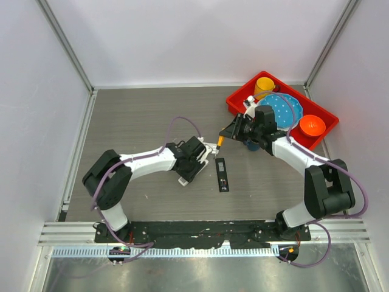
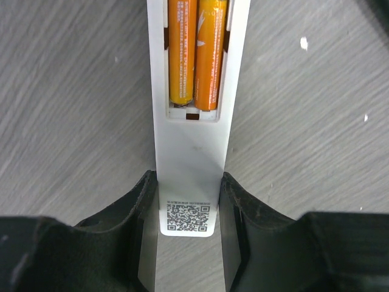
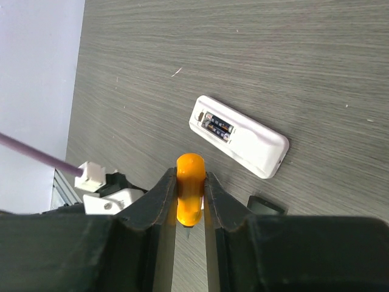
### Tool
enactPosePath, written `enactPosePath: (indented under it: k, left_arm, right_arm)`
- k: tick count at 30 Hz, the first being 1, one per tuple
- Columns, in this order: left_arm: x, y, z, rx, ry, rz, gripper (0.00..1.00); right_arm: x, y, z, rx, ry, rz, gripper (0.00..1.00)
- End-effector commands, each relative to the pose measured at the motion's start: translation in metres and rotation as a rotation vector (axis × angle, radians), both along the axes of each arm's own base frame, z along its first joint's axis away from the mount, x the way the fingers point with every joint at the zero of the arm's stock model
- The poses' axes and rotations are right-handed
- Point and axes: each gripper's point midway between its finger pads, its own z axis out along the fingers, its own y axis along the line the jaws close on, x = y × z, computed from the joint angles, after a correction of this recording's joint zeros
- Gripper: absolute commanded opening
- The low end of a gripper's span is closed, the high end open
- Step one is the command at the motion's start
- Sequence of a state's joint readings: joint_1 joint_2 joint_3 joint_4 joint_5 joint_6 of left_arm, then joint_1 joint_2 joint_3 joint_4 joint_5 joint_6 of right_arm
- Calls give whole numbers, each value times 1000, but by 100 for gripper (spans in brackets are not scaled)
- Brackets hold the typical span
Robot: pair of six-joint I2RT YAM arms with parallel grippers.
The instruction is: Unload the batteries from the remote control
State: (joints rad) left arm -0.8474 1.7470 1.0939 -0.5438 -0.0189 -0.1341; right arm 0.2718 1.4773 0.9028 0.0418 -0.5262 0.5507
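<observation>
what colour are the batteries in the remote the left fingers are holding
The batteries are orange, both of them. They show best in the left wrist view.

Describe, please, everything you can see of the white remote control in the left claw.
The white remote control is a slim, plastic-looking bar, back side up. Its cover is off: the open bay holds two orange batteries side by side. A QR-code label sits at its near end, where the left claw grips both long edges, over the grey wood-grain table.
</observation>
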Motion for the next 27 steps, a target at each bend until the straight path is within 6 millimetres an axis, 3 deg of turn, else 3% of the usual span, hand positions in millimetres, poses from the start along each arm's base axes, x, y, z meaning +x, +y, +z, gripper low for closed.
enactPosePath:
  k: [1,5,8,9,18,21,27]
  left_arm:
    - [-4,10,18,-4,-64,37,0]
    - [-13,12,15,-13,-52,32,2]
    - [-12,14,12,-5,-58,42,20]
    - [-11,16,12,0,-63,50,31]
    - [-9,15,17,-75,-110,118,74]
    - [-13,15,16,-127,-97,145,79]
    - [-14,25,12,-192,-65,215,80]
  right_arm:
    - [1,12,3,14,-48,48,1]
    - [-2,18,-2,10,-38,64,1]
    - [-4,21,-5,4,-40,73,1]
    - [-4,22,-5,3,-40,77,1]
    - [-5,31,-1,-5,-66,90,1]
    - [-3,34,0,-5,-68,93,2]
    - [2,41,1,5,-71,110,2]
